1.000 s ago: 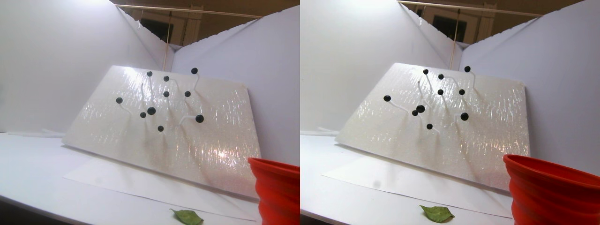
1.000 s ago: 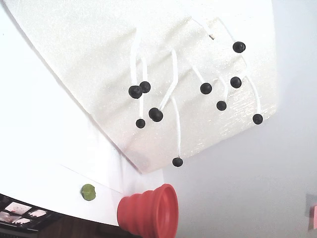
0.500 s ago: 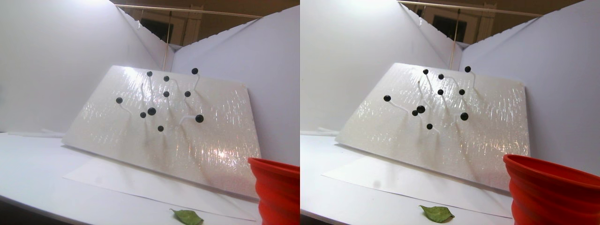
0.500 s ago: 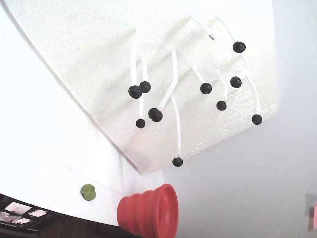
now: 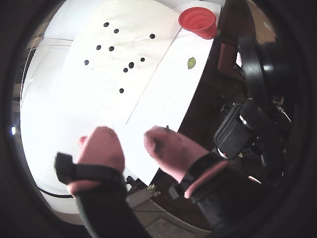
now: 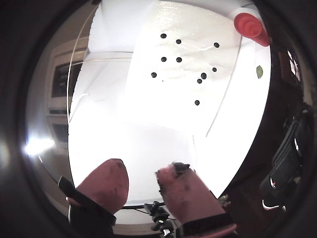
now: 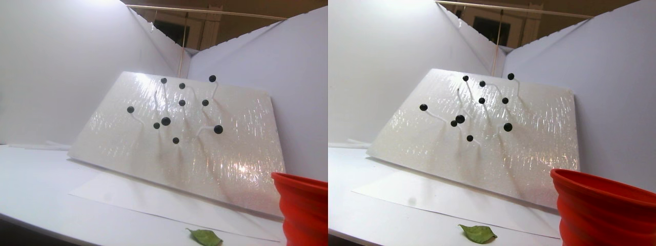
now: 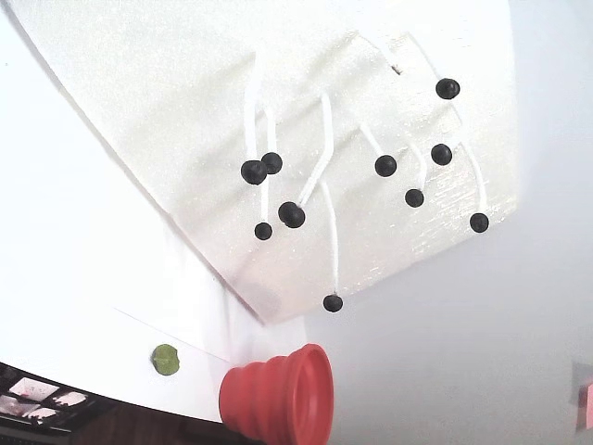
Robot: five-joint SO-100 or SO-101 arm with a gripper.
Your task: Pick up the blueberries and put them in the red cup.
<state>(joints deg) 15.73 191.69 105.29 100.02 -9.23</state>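
Several blueberries [image 7: 165,121] sit on the ends of thin white stems on a tilted white foam board [image 7: 128,148]; they also show in the fixed view [image 8: 293,215] and in both wrist views [image 5: 131,65] [image 6: 203,76]. The red cup [image 7: 302,205] stands at the board's lower right corner, ribbed and wide-rimmed [image 8: 278,397] [image 5: 198,21] [image 6: 251,27]. My gripper [image 5: 128,135] [image 6: 142,168] is open, its pink fingers apart with nothing between them. It hangs far back from the board and cup, and is out of the stereo and fixed views.
A green leaf [image 7: 205,237] lies on the white table in front of the board, near the cup [image 8: 165,359] [image 5: 191,62]. White walls [image 7: 61,66] enclose the back and side. Dark gear [image 5: 242,129] sits past the table edge.
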